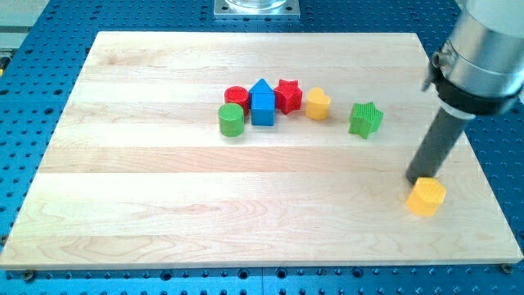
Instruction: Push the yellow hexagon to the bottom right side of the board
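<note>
Yellow hexagon [426, 197] sits near table [164, 213] bottom-right corner, rod's tip [417, 180] touching its upper-left edge. No gripper on arm, just plain dark rod. Near view's top centre: red cylinder [236, 95], green cylinder [232, 120], blue house-shaped block [262, 104], red star [287, 96], second yellow block [318, 104]. Green star [365, 119] slightly apart, to right.

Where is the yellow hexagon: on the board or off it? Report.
On the board. The yellow hexagon rests on the board near its bottom-right corner, inside both edges, with my tip touching its upper-left side.
</note>
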You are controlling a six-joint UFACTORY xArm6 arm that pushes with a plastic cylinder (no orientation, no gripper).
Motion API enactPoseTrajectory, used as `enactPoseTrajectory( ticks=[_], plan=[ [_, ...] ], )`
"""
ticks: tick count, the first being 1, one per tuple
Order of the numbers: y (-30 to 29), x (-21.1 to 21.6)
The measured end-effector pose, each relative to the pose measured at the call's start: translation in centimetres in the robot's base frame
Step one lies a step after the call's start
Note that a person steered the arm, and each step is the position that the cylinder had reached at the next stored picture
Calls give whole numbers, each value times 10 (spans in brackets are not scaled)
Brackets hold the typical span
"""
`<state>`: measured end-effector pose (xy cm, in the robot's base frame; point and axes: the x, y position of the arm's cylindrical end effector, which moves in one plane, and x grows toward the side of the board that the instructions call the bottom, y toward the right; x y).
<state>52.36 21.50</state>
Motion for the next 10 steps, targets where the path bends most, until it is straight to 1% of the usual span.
enactPoseTrajectory(
  ticks=[1,2,3,4,5,6,7,10],
  plan=[
    [1,0],
    [-11,7],
    [-44,13],
    [-44,18],
    [-47,3],
    [-22,2],
    [-17,2],
    [-19,21]
  ],
)
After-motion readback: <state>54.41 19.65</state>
